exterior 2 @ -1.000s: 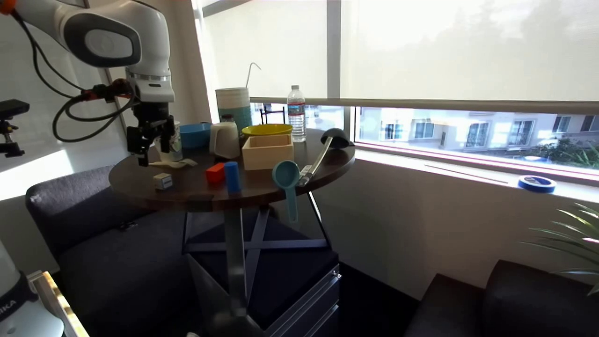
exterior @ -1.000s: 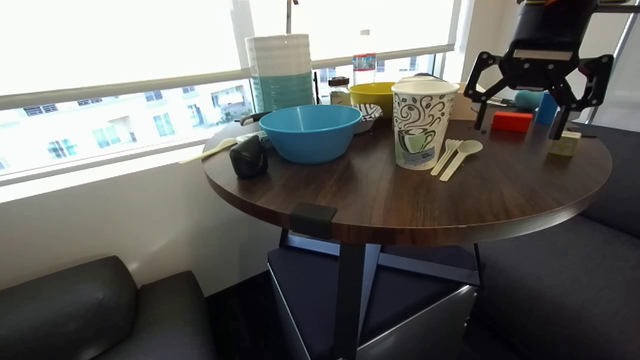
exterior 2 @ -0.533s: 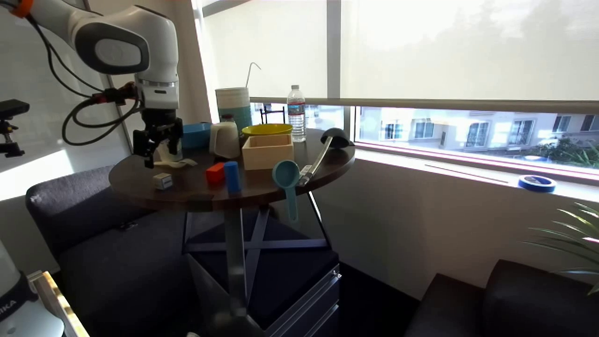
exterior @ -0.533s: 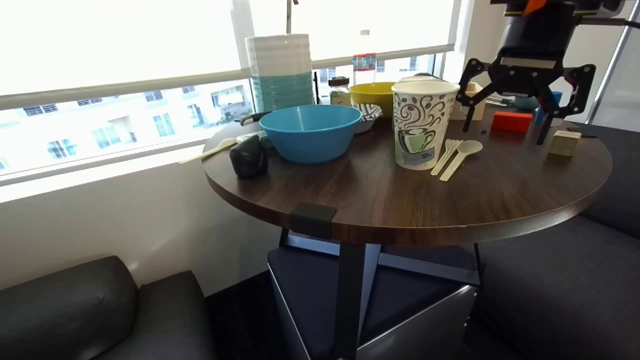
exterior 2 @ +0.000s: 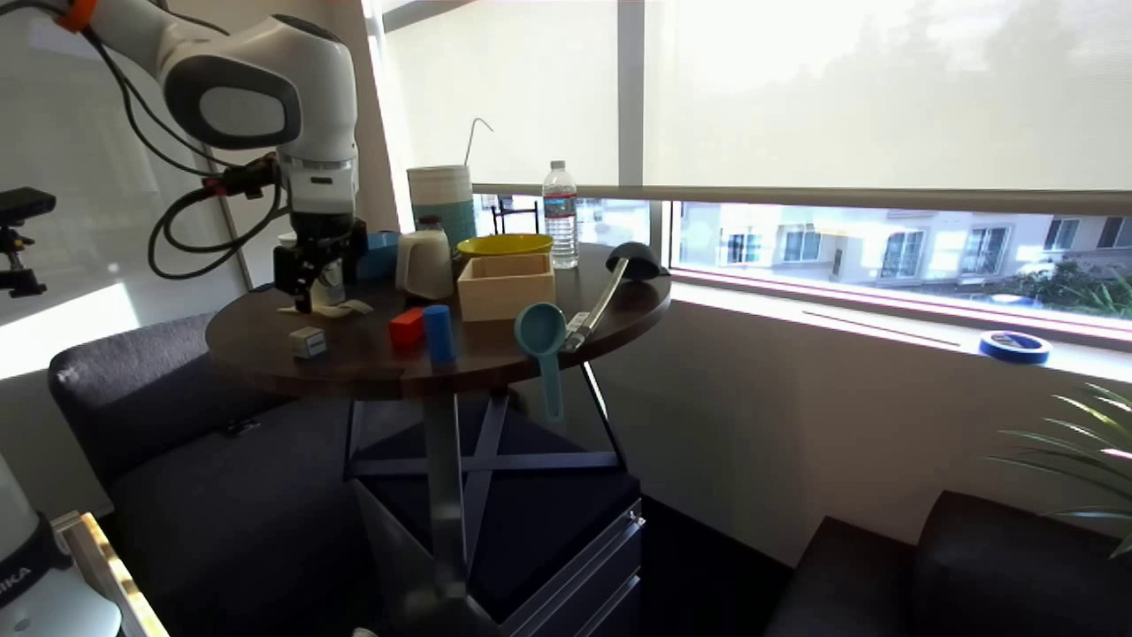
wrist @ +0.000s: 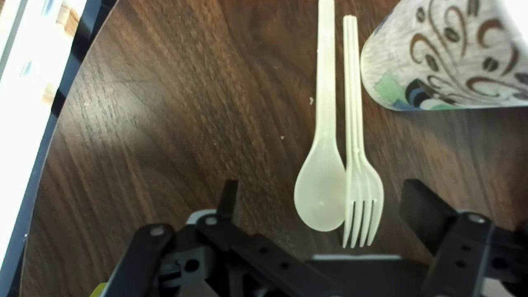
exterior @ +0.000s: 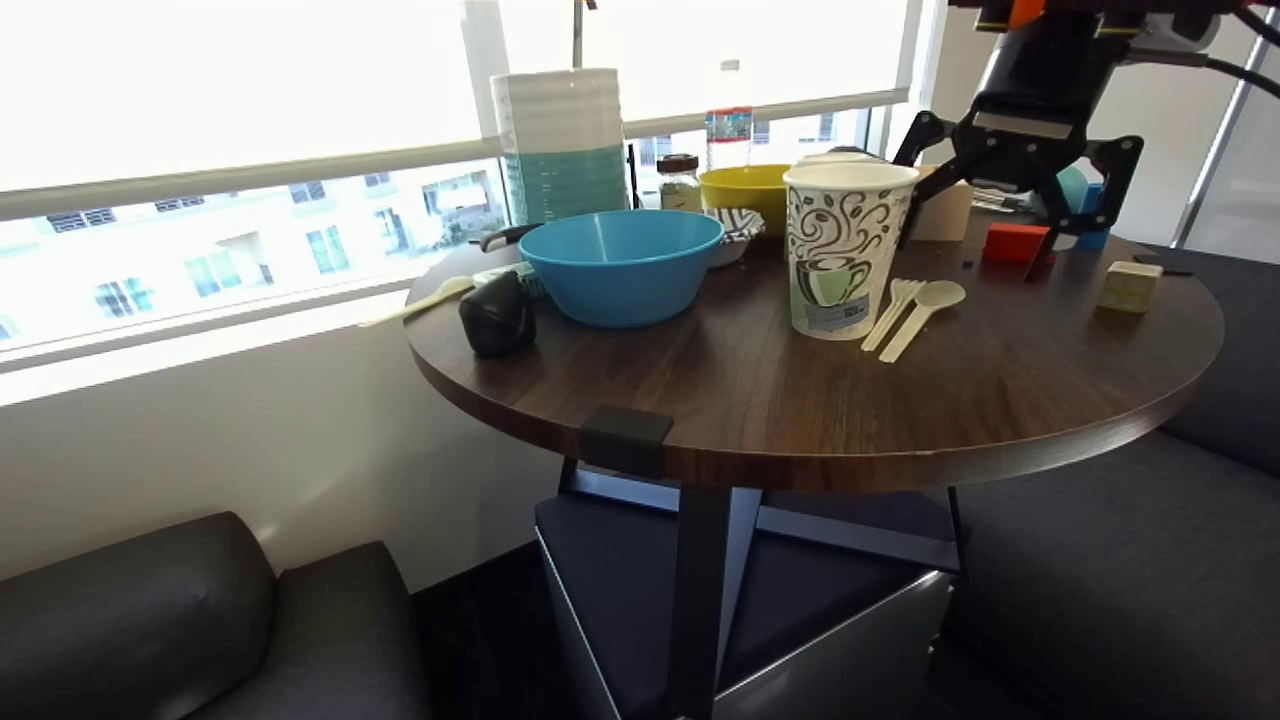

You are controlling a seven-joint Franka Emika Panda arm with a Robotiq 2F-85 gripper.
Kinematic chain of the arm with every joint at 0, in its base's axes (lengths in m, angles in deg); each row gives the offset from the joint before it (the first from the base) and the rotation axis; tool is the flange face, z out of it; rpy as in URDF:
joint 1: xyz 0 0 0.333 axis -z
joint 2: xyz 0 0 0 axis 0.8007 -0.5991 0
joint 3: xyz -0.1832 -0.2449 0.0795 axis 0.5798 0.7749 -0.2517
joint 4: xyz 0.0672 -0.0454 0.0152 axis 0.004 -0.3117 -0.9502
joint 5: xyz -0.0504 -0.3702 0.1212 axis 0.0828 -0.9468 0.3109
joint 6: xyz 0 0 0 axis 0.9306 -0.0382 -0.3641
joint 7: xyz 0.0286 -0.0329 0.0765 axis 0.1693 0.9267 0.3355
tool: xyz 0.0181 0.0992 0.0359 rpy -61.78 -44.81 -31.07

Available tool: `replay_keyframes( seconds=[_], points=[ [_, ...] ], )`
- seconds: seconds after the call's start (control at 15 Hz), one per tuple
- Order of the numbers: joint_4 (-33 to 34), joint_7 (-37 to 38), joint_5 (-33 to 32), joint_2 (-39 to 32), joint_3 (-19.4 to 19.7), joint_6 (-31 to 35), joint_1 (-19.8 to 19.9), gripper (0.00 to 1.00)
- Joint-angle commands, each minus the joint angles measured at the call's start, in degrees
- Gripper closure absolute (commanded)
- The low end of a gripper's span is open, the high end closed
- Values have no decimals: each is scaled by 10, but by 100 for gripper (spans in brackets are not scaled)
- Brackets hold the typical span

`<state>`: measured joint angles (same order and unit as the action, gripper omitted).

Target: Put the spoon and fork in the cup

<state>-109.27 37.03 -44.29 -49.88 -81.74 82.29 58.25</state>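
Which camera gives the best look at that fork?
The wrist view: the fork is large, whole, prongs distinct. In both exterior views it's small; where the fingers hang in front, I can't tell it from the spoon.

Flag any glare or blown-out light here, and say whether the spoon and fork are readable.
Wrist view: pale glare on the tabletop, spoon and fork readable, tines distinct; top right corner, by the cup, washed out. In an exterior view, the window blind is burnt nearly white. In an exterior view, a sunlit patch at left, deep shadow below the tabletop.
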Motion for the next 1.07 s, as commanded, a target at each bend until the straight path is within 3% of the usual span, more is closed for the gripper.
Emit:
replay_keyframes(
  seconds=[0.0,0.07,0.2,0.27,0.33,0.4,0.6,0.67,0.8,1.0],
  points=[
    [22,6,25,-37,4,7,-11,4],
    [25,5,28,-44,4,6,-12,21],
    [30,7,28,-55,4,5,-13,31],
    [33,9,28,-58,5,4,-13,30],
    [34,10,26,-62,5,4,-11,13],
    [36,11,26,-64,5,4,-12,10],
    [42,13,26,-72,7,5,-12,17],
    [43,14,25,-74,7,6,-12,8],
    [46,14,26,-77,8,5,-12,1],
    [48,15,24,-83,8,5,-12,0]
  ],
)
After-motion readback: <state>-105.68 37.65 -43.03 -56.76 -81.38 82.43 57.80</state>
